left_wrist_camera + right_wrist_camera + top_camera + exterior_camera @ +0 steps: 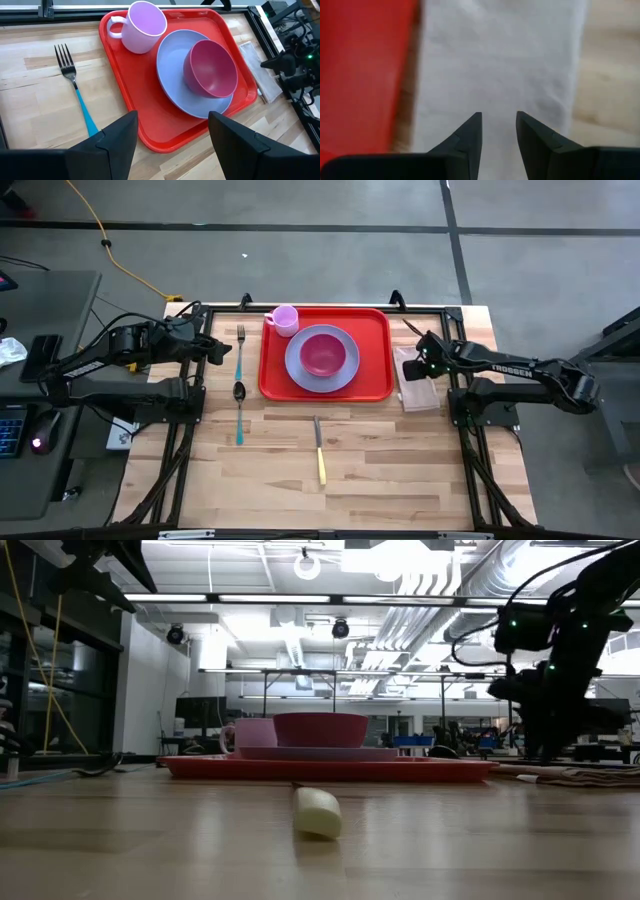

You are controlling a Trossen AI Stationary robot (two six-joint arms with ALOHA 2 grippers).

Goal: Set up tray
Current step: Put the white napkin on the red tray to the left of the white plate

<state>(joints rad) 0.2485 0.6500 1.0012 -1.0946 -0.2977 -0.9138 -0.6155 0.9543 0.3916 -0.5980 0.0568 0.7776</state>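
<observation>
Near the top centre of the overhead frame, one red tray (376, 340) lies on the wooden counter (380, 470). It carries one lavender plate (300, 370), one dark pink bowl (322, 353) on that plate, and one pink mug (285, 319) at its upper-left corner. Left of the tray lie one fork (241, 340) and one spoon (239, 405); below it, one yellow-handled knife (319, 452), its blade hard to make out. The right tool (420, 366) hangs over one white napkin (418, 388) just right of the tray, its fingers slightly parted and gripping nothing; the arm hides part of the napkin. The left tool (172, 130) waits at the left edge, spread wide, empty.
</observation>
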